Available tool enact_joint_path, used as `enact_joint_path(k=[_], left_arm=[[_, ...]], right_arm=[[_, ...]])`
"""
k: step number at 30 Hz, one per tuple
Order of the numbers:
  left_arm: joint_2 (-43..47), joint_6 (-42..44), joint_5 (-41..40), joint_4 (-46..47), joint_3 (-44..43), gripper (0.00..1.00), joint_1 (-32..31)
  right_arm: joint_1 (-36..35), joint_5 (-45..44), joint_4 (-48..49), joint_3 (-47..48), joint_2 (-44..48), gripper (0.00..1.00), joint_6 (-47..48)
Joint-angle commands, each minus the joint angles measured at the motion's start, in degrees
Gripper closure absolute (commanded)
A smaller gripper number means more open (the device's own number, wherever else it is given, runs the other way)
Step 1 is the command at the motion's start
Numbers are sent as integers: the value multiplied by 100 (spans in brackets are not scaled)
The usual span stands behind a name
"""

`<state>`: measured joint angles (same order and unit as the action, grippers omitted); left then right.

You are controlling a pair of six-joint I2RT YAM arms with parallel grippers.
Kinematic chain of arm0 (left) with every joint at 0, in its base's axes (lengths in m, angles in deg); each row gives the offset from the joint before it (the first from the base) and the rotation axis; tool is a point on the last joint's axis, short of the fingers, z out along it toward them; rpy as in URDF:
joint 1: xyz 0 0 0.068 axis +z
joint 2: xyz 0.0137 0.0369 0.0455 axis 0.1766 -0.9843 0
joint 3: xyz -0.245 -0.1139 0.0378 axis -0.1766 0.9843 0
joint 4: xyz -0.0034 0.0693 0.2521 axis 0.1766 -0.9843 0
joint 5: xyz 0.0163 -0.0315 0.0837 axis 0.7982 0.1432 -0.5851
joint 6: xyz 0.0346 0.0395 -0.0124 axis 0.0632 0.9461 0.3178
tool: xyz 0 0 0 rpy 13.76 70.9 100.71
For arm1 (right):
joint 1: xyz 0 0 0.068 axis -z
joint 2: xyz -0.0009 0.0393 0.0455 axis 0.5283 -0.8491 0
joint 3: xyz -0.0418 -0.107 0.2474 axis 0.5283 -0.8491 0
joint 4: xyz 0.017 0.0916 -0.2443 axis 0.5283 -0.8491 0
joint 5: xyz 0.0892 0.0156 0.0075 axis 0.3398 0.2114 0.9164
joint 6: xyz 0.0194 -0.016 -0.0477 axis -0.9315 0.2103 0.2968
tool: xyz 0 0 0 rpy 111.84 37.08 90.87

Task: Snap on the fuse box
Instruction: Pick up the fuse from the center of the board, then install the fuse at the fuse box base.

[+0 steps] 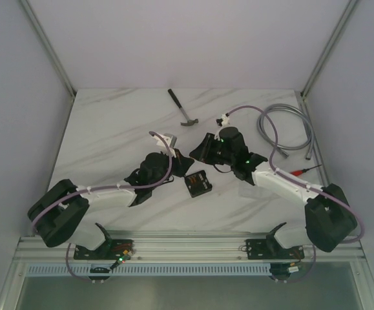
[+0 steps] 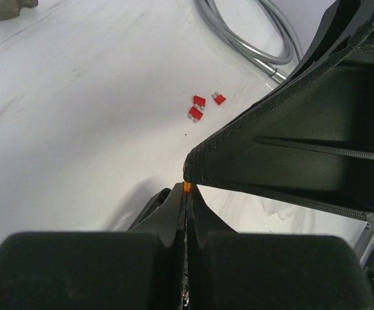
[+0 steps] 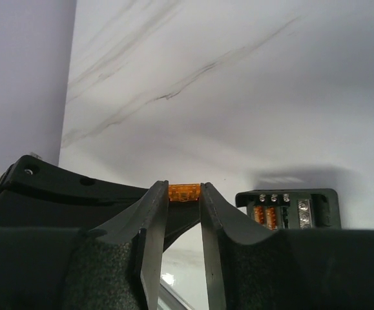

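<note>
The fuse box (image 1: 197, 184) is a small black square box lying open on the marble table between the arms. It also shows in the right wrist view (image 3: 289, 210), with orange fuses in its slots. My right gripper (image 3: 184, 194) is opening around a small orange fuse (image 3: 184, 192) held above the table beyond the box. My left gripper (image 2: 187, 188) is shut, with the thin edge of an orange fuse (image 2: 187, 187) at its tips, touching the right gripper's finger (image 2: 290, 148). In the top view the left gripper (image 1: 185, 161) and the right gripper (image 1: 201, 152) meet tip to tip.
Three loose red fuses (image 2: 199, 106) lie on the table. A hammer (image 1: 183, 110) lies at the back. A coiled grey hose (image 1: 290, 129) and a red-handled screwdriver (image 1: 306, 169) lie at the right. Walls close in the table on three sides.
</note>
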<state>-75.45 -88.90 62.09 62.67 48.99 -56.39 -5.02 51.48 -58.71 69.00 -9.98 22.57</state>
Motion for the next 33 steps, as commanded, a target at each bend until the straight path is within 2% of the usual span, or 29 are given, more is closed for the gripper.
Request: enact_joint_path(k=[1,4,6,13,21,26,33], left_arm=[[517,387,-22,82,140,100,-1],[788,662,151,-76,230,100,16],[981,868,392,-228,262,100,54],[1586,1350,2016,-693,278,100,419],[1988,1411,3535,-864,145,100,500],[2051,1424,4054,-964,-8,100,494],[1951,1278,4300,-719,-52,100,448]], right_arm=[[-71,-65,136,-120,340,64,105],[-54,5,90,-77,545,52,497],[6,166,-53,17,698,49,995],[511,1877,-246,58,1413,47,2943],[798,3849,-594,170,1708,46,4354],[794,4414,-744,298,1734,47,4763],[798,4978,-853,400,1599,50,4915]])
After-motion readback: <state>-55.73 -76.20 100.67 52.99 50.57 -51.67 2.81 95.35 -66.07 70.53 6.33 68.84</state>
